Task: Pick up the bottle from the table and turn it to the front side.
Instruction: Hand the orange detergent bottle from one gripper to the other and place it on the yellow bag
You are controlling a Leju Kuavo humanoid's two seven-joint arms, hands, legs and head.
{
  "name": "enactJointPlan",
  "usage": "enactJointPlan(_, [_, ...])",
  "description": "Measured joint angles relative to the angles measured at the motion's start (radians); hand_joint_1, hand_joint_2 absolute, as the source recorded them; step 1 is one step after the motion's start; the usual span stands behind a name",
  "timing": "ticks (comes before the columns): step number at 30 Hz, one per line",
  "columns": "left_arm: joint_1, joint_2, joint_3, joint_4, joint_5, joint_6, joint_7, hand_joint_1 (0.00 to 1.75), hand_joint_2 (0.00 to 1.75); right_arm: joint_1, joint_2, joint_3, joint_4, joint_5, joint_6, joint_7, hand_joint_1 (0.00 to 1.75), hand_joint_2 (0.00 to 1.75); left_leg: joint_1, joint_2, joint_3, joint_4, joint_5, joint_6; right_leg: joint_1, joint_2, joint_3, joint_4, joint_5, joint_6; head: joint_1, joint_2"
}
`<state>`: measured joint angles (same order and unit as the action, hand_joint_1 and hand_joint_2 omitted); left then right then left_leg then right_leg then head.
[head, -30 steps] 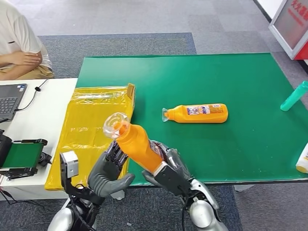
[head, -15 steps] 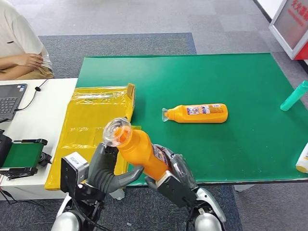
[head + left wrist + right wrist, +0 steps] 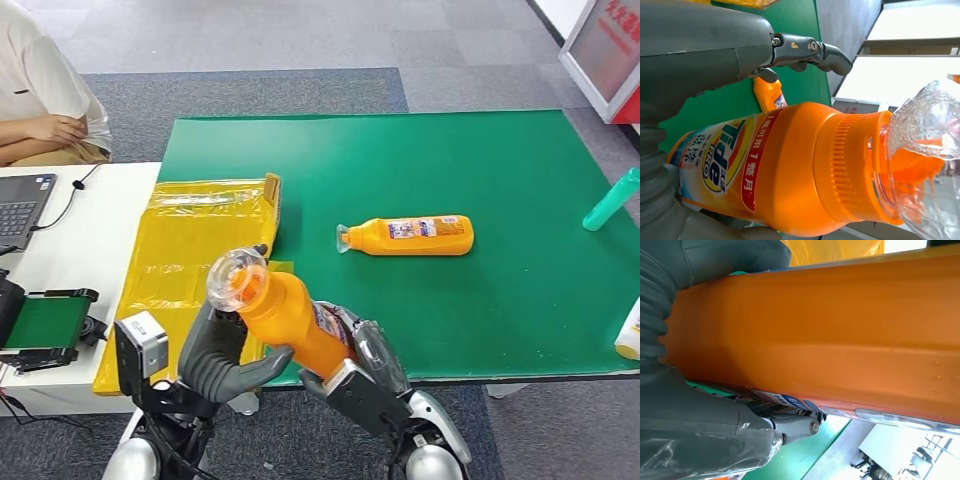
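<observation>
Orange plastic fills the grip of the right hand (image 3: 361, 372), which clasps the lower body of one detergent bottle (image 3: 283, 312) lifted above the near edge of the green table (image 3: 483, 160), its clear cap (image 3: 236, 279) tilted up and to the left. The left hand (image 3: 219, 355) cups the bottle's neck from below, fingers around it without clearly clamping. A second detergent bottle (image 3: 411, 235) lies on its side mid-table. One yellow-taped cardboard box (image 3: 189, 250) overlaps the table's left edge. One teal bottle (image 3: 613, 198) lies at the right edge. One laptop (image 3: 21, 205) sits on the white desk (image 3: 98, 230) by a seated person (image 3: 38, 90).
</observation>
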<state>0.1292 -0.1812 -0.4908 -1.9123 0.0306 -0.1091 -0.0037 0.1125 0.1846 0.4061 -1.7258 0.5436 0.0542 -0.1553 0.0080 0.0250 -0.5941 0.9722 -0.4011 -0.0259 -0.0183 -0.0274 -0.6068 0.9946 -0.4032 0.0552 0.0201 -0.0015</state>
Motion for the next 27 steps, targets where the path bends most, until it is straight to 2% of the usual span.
enactJointPlan(7, [0.001, 0.0, 0.002, 0.0, 0.012, -0.001, 0.0, 0.0, 1.75, 0.0, -0.004, 0.003, 0.0, -0.002, 0.0, 0.0, 1.75, 1.75, 0.0, 0.0, 0.0, 0.0, 0.0, 0.0, 0.0, 0.0, 0.0, 0.0, 0.0, 0.0, 0.0, 0.0])
enactJointPlan(15, [0.024, 0.022, -0.013, 0.01, 0.208, -0.005, -0.015, 0.0, 1.75, -0.002, -0.008, 0.019, -0.005, -0.033, 0.011, -0.008, 1.75, 1.75, 0.0, 0.0, 0.0, 0.0, 0.0, 0.0, 0.0, 0.0, 0.0, 0.0, 0.0, 0.0, 0.0, 0.0])
enactJointPlan(27, [0.014, 0.104, -0.096, 0.034, 0.367, 0.02, 0.042, 0.0, 1.75, -0.014, -0.019, 0.058, 0.007, 0.015, -0.023, -0.02, 1.75, 1.75, 0.0, 0.0, 0.0, 0.0, 0.0, 0.0, 0.0, 0.0, 0.0, 0.0, 0.0, 0.0, 0.0, 0.0])
